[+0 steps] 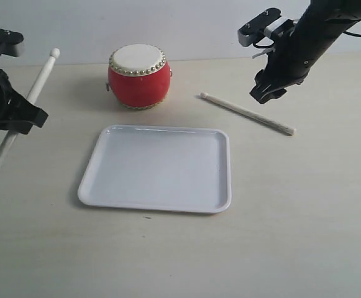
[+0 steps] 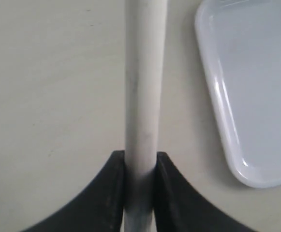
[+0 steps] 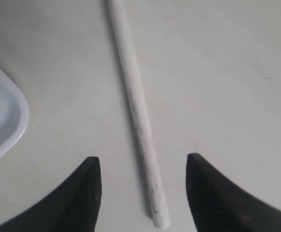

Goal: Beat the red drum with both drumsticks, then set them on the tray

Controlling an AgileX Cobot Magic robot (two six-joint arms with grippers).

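The red drum (image 1: 139, 76) stands upright on the table behind the white tray (image 1: 158, 198). My left gripper (image 1: 20, 110) is shut on one drumstick (image 1: 38, 82), which slants with its round tip up toward the drum; in the left wrist view this stick (image 2: 141, 87) runs out from between the black fingers (image 2: 110, 193), and the gripper (image 2: 140, 162) clamps it. The other drumstick (image 1: 247, 113) lies flat on the table right of the drum. My right gripper (image 1: 268, 91) hovers over it, open; in the right wrist view the stick (image 3: 135, 106) lies between the spread jaws of the gripper (image 3: 143, 166).
A corner of the tray (image 3: 5, 121) shows beside the lying stick, and the tray rim (image 2: 227, 130) lies beside the held stick. Bare pale table surrounds the drum and tray, with a light wall behind.
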